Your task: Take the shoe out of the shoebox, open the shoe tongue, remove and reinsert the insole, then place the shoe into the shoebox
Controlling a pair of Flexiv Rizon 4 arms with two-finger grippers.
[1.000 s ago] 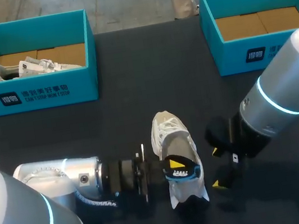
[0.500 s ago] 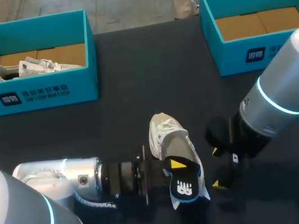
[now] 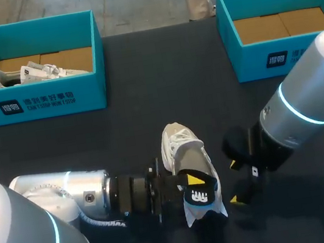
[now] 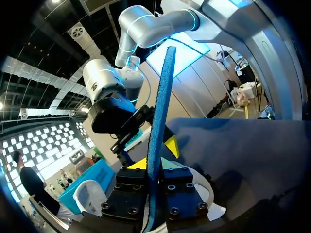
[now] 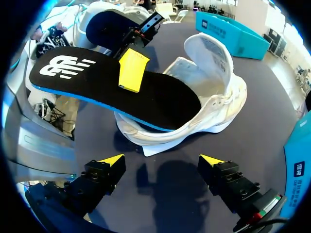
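A white shoe lies on the dark table, toe pointing away, its tongue pulled up. A black insole with a blue edge slants out of the heel opening, its front end still inside the shoe. My left gripper comes in from the left and is shut on the insole near its heel end, one yellow fingertip on top. In the left wrist view the insole stands edge-on between the fingers of the left gripper. My right gripper hangs open just right of the shoe, touching nothing.
A teal shoebox at the back left holds another white shoe. A second teal box at the back right shows only its cardboard floor. The shoe's own forked sole sticks out at the heel.
The insole has tilted a little in my left gripper, and it has shifted slightly. The right arm has not moved.
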